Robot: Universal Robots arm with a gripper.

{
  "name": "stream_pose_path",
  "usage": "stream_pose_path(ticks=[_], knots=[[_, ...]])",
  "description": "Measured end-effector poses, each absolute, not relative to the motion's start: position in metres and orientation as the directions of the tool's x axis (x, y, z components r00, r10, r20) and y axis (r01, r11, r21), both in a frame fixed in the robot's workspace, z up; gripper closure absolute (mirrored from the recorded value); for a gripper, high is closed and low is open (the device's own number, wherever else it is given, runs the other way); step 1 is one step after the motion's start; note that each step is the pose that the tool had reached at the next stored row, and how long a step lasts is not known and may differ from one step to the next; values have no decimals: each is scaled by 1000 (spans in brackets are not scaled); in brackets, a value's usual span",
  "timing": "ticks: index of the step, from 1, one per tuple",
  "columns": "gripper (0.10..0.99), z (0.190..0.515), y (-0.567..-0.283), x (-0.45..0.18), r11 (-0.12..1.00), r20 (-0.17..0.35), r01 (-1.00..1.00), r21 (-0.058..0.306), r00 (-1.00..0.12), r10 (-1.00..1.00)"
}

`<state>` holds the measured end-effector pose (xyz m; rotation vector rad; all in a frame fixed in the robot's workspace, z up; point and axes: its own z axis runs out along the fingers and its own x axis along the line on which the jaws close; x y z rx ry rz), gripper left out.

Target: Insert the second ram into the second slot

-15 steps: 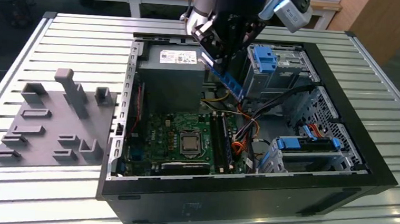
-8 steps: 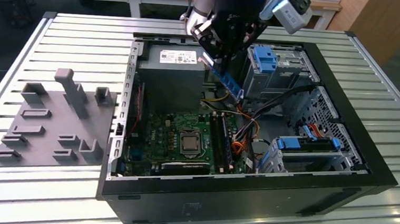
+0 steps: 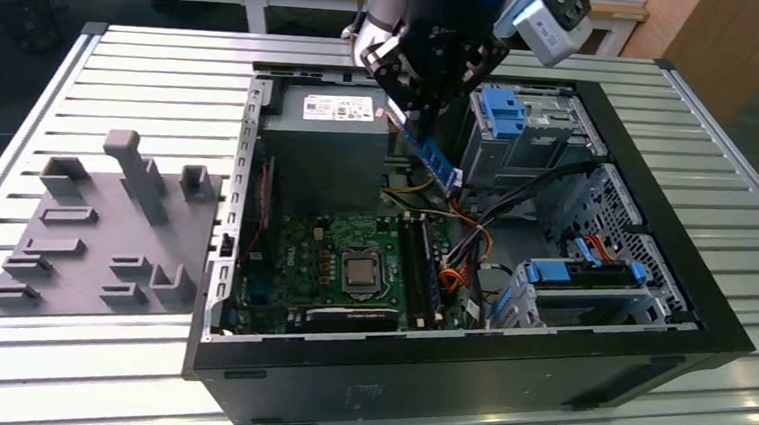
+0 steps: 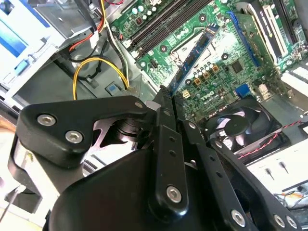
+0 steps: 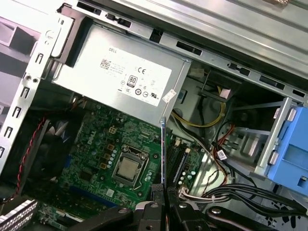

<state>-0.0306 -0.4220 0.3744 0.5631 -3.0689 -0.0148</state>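
Open computer case on the slatted desk. Nearest in the exterior view, the motherboard lies flat in the case, with its memory slots running beside the processor socket. Above and beyond them hangs the second ram, tilted and clamped at its upper end between the fingers of the gripper. Its lower end is clear of the board. Behind stands the power supply. Judged stage: the stick is held over the case, not yet seated in the second slot. Whether a first stick is already fitted cannot be told.
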Motion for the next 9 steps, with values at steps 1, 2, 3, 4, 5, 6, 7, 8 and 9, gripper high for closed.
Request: stream_pose_path(ticks=[1, 2, 3, 4, 5, 6, 7, 8, 9], knots=[[945, 374, -422, -31, 938, 19, -346, 13, -938, -346], [945, 374, -422, -31, 941, 19, -337, 13, -941, -337], [945, 374, -422, -31, 945, 19, -326, 13, -945, -327], [945, 374, -422, -31, 949, 20, -314, 12, -949, -314], [945, 374, -422, -31, 954, 20, -300, 12, -954, -300], [945, 374, -422, -31, 958, 20, -286, 12, -958, -286], [945, 374, -422, -31, 962, 20, -272, 12, -962, -272], [945, 374, -422, -31, 966, 20, -257, 12, -966, -258], [945, 374, -422, -31, 970, 20, -243, 11, -970, -243]])
